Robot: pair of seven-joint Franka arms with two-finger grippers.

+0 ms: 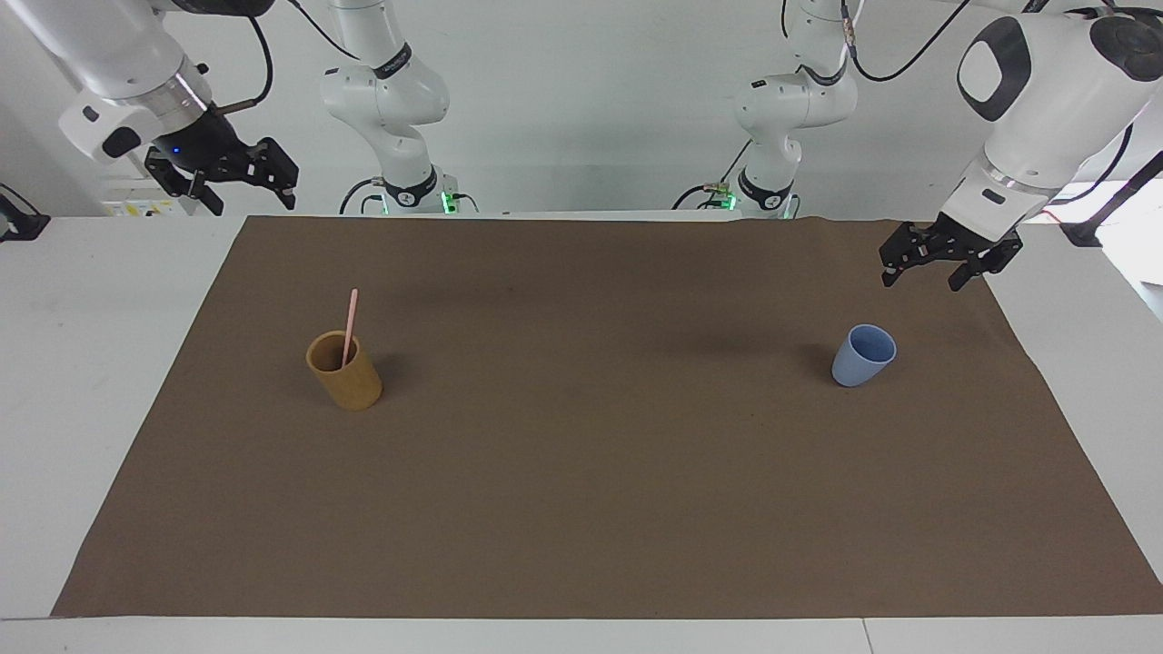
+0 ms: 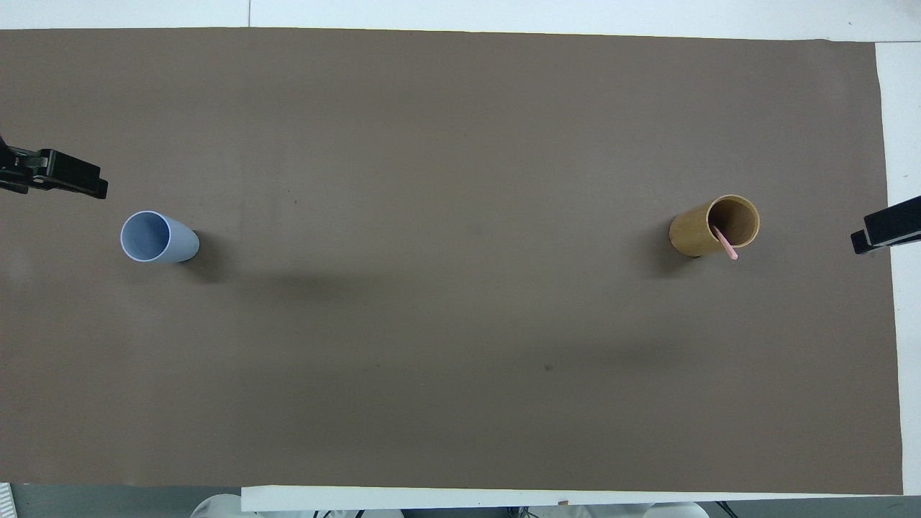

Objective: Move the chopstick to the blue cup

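The pale pink chopstick [image 1: 350,325] [image 2: 727,244] stands tilted in a tan-brown cylindrical cup [image 1: 346,374] [image 2: 696,232] toward the right arm's end of the table. Upright and empty, the light blue cup [image 1: 862,356] [image 2: 157,238] is at the left arm's end. My left gripper [image 1: 922,277] hangs open over the mat's edge beside the blue cup, holding nothing. Raised over the table edge at the right arm's end, my right gripper [image 1: 253,200] is open and empty, apart from the tan cup.
A brown mat [image 1: 581,472] [image 2: 446,345] covers most of the white table [image 1: 91,363]. Both cups stand about midway across the mat, with a wide bare stretch between them.
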